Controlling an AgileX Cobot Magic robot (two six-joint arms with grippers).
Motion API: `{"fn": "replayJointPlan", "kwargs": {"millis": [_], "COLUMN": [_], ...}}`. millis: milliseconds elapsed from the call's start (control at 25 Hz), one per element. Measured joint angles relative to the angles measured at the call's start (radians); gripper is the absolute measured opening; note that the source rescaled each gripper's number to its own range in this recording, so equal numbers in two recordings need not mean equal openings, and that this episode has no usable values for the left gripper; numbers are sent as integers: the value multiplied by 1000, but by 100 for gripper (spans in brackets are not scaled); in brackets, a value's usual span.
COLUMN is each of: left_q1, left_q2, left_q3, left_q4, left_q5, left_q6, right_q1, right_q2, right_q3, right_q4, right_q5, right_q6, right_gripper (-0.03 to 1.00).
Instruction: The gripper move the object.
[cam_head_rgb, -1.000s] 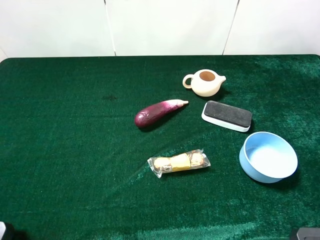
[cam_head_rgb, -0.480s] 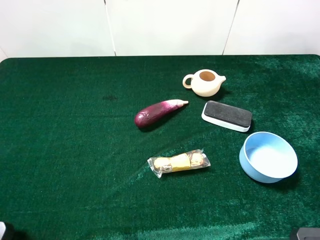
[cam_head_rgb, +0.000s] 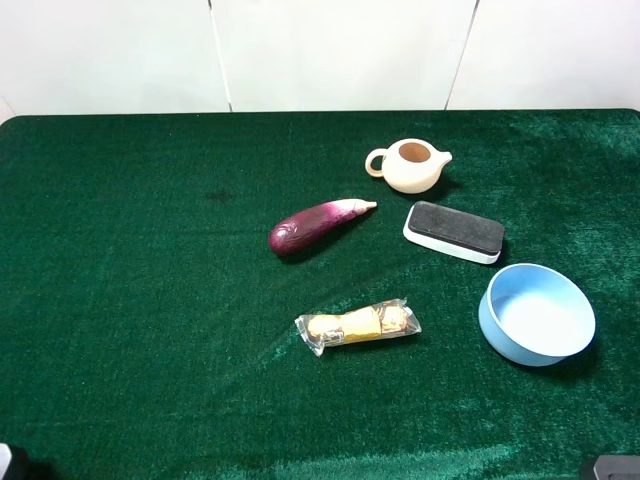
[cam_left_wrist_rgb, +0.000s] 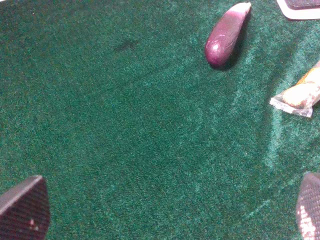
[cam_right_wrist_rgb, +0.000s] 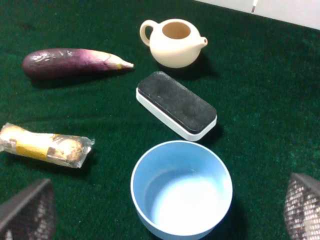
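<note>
The light blue bowl (cam_head_rgb: 537, 314) stands upright and empty on the green cloth at the right, in front of the eraser. In the right wrist view the bowl (cam_right_wrist_rgb: 181, 188) lies between my right gripper's (cam_right_wrist_rgb: 165, 207) two wide-spread fingertips (cam_right_wrist_rgb: 27, 212), which are apart from it; the gripper is open and empty. Only a grey corner of the right gripper (cam_head_rgb: 612, 468) shows at the bottom right edge of the high view. My left gripper (cam_left_wrist_rgb: 167, 210) is open and empty over bare cloth, and a sliver of it (cam_head_rgb: 6, 462) shows at the bottom left corner.
A cream teapot (cam_head_rgb: 409, 165) stands at the back. A black-and-white board eraser (cam_head_rgb: 453, 232) lies between teapot and bowl. A purple eggplant (cam_head_rgb: 315, 226) lies mid-table. A wrapped snack (cam_head_rgb: 357, 325) lies in front of it. The green cloth (cam_head_rgb: 140, 300) covers the table.
</note>
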Motion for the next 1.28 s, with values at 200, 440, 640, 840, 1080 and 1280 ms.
{"fn": "replayJointPlan", "kwargs": {"millis": [200,440,640,840,1080,1280], "left_q1": [0,0,0,0,0,0], "left_q2": [0,0,0,0,0,0], "left_q3": [0,0,0,0,0,0], "left_q4": [0,0,0,0,0,0], "left_q5": [0,0,0,0,0,0], "left_q6": [0,0,0,0,0,0], "right_q1": [0,0,0,0,0,0], "right_q2": [0,0,0,0,0,0], "right_q3": [0,1,8,26,44,44], "right_q4": [-23,-24,-23,0,22,25], "right_q5": [0,-3,-54,-93,-132,-134], "right_q6": [0,0,0,0,0,0], "right_gripper": [100,100,100,100,100,100]}}
